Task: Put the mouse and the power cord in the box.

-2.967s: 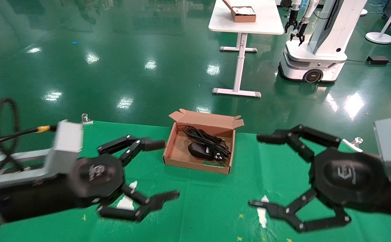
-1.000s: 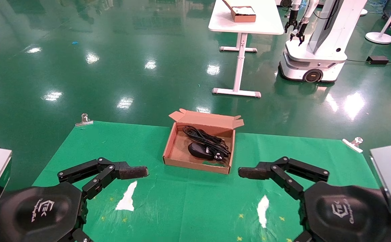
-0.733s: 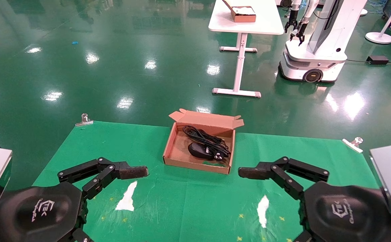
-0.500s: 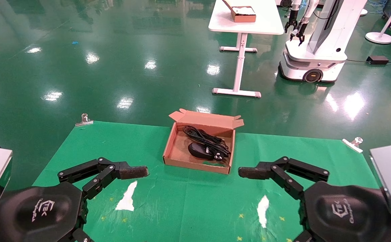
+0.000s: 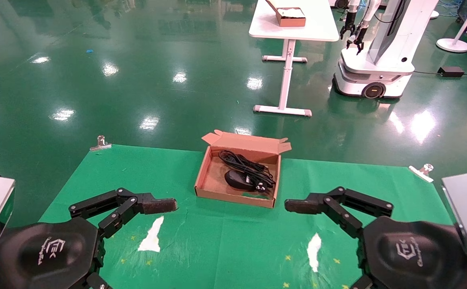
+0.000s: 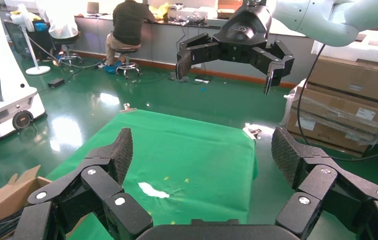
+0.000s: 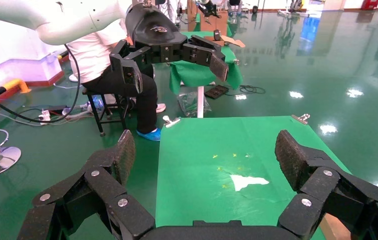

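Observation:
The brown cardboard box (image 5: pixel 233 197) sits open at the far middle of the green cloth, its lid flap (image 5: pixel 246 143) standing up behind. Inside lie the black mouse (image 5: pixel 239 179) and the looped power cord (image 5: pixel 242 162), whose plug (image 5: pixel 262 186) rests beside the mouse. My left gripper (image 6: pixel 202 155) hovers open over the near left of the cloth with nothing in it; one finger (image 5: pixel 159 205) shows in the head view. My right gripper (image 7: pixel 204 155) is open and empty at the near right, with one finger (image 5: pixel 299 206) showing. Both stand well short of the box.
Two white tears (image 5: pixel 151 239) (image 5: pixel 313 245) mark the cloth near me. Metal clips (image 5: pixel 100 143) (image 5: pixel 422 170) hold its far corners. Beyond, on the green floor, stand a white table (image 5: pixel 293 30) carrying a small reddish-brown box (image 5: pixel 289 17) and another robot (image 5: pixel 378 60).
Three seconds ago both grippers were farther forward; they have drawn back toward the near edge. Over the last second nothing has moved.

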Action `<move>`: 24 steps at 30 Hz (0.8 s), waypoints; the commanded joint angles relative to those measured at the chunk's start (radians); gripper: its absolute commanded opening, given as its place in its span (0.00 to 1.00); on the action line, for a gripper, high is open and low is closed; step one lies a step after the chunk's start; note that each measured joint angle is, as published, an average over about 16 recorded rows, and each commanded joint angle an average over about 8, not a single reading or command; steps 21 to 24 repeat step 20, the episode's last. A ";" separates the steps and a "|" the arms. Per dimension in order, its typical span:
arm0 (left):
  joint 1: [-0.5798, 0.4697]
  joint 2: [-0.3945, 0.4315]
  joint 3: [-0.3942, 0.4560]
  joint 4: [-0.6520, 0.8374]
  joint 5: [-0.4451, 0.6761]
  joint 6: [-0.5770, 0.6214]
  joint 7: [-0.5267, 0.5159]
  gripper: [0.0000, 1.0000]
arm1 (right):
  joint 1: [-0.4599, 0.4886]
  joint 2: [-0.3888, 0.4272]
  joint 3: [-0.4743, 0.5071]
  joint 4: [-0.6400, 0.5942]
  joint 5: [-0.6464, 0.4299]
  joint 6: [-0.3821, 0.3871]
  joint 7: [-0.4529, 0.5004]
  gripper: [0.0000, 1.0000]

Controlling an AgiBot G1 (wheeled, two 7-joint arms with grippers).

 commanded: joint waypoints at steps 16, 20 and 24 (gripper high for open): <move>0.000 0.000 0.000 0.000 0.000 0.000 0.000 1.00 | 0.000 0.000 0.000 0.000 0.000 0.000 0.000 1.00; 0.000 0.000 0.000 0.000 0.000 0.000 0.000 1.00 | 0.000 0.000 0.000 0.000 0.000 0.000 0.000 1.00; 0.000 0.000 0.000 0.000 0.000 0.000 0.000 1.00 | 0.000 0.000 0.000 0.000 0.000 0.000 0.000 1.00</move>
